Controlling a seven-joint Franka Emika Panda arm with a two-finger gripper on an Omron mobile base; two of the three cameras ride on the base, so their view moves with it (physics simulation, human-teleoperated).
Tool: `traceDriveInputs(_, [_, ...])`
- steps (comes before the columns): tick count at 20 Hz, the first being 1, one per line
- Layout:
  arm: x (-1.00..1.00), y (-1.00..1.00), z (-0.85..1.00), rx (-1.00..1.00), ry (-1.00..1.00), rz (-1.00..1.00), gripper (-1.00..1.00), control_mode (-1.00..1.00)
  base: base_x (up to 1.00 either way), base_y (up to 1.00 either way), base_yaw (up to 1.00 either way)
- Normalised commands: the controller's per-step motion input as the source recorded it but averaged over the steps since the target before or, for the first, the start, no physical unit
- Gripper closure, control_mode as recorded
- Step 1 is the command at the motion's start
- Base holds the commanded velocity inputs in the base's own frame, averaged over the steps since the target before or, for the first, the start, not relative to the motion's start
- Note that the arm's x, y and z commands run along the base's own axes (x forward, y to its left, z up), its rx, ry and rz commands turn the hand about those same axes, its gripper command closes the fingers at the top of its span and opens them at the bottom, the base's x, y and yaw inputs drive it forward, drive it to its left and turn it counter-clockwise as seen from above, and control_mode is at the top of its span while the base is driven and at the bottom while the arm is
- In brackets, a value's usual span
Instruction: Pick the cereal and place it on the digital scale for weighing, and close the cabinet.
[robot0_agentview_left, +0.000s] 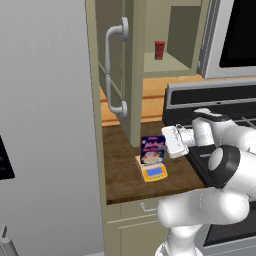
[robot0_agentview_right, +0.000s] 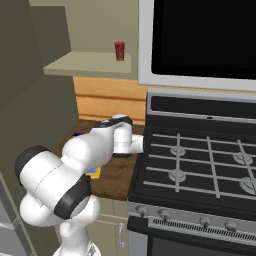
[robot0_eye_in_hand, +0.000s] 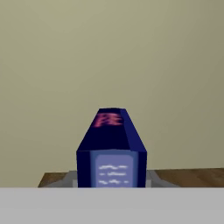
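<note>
Claw (robot0_agentview_left: 165, 145) closed on the right side of the cereal (robot0_agentview_left: 152, 149), gripping the box from the stove side. Cereal upright, pink-white picture facing the bench's front edge; its base sits on the digital scale (robot0_agentview_left: 153, 172). In the hand view the cereal (robot0_eye_in_hand: 112, 148) stands end-on, dark blue top and pale label panel toward the lens, grey claw fingers (robot0_eye_in_hand: 70, 178) showing on both sides of its foot. Scale lies flat on the dark wood bench (robot0_agentview_left: 120, 165), near the front edge, blue display toward that edge. Stove (robot0_agentview_right: 200, 165) abuts the bench's right edge. Cabinet (robot0_agentview_left: 117, 70) above the bench, its door swung open over the bench's left part, curved grey handle (robot0_agentview_left: 112, 72) on the door. Red cup (robot0_agentview_left: 159, 50) upright on the cabinet shelf, well apart from the cereal.
</note>
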Motion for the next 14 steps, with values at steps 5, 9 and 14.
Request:
traceDriveInputs(5, [0.04,0.00,-0.35,0.00,0.00,0.00,1.00,-1.00,0.00,0.00,0.00])
traceDriveInputs(9, [0.08,0.00,-0.12,0.00,-0.01,0.00,1.00,-1.00,0.00,0.00,0.00])
traceDriveInputs(14, [0.09,0.00,0.00,0.00,0.00,0.00,1.00,-1.00,0.00,0.00,0.00])
